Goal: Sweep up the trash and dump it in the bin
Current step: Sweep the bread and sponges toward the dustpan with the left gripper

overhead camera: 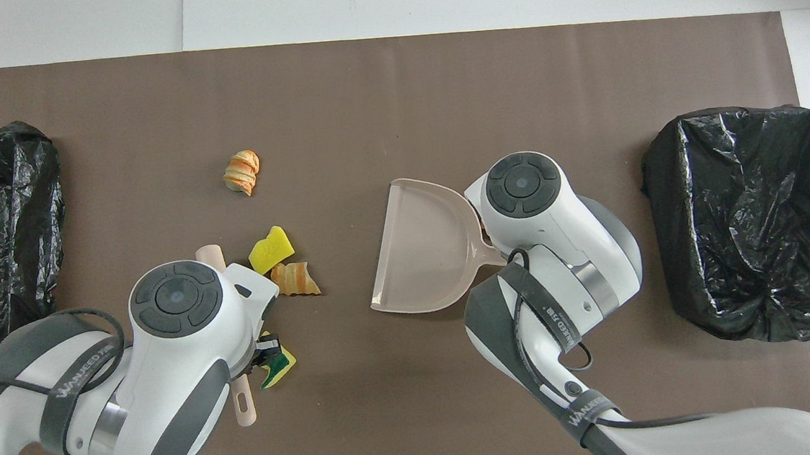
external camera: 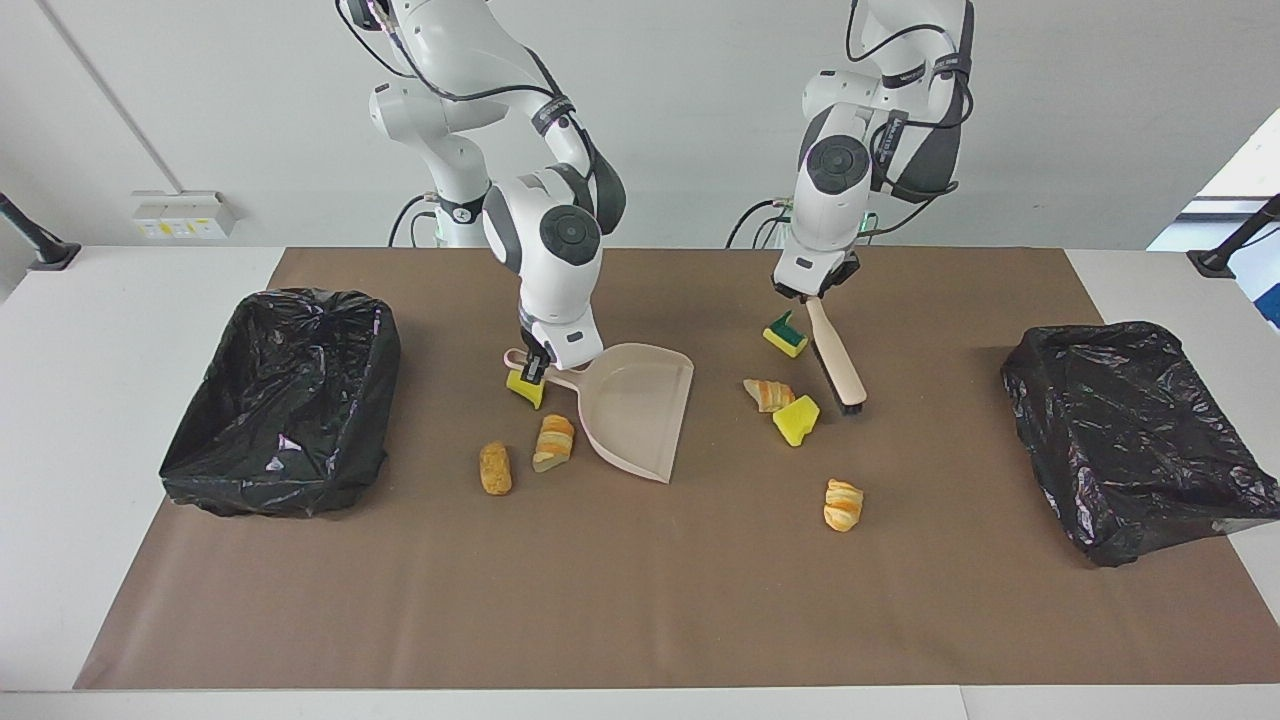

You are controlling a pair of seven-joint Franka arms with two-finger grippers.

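My right gripper (external camera: pixel 533 362) is shut on the handle of the beige dustpan (external camera: pixel 637 405), whose pan (overhead camera: pixel 425 255) rests on the brown mat with its mouth toward the left arm's end. My left gripper (external camera: pixel 808 297) is shut on the beige brush (external camera: pixel 835 352), which slants down to the mat. Trash near the brush: a green-backed sponge (external camera: pixel 786 335), a croissant piece (external camera: pixel 767 394) and a yellow wedge (external camera: pixel 796 420). Another croissant piece (external camera: pixel 843 504) lies farther from the robots. By the dustpan lie a yellow wedge (external camera: pixel 525 388), a croissant piece (external camera: pixel 553 442) and a brown nugget (external camera: pixel 494 468).
Two bins lined with black bags stand on the table, one (external camera: pixel 280 400) at the right arm's end and one (external camera: pixel 1140 430) at the left arm's end. The brown mat (external camera: pixel 640 600) covers most of the table.
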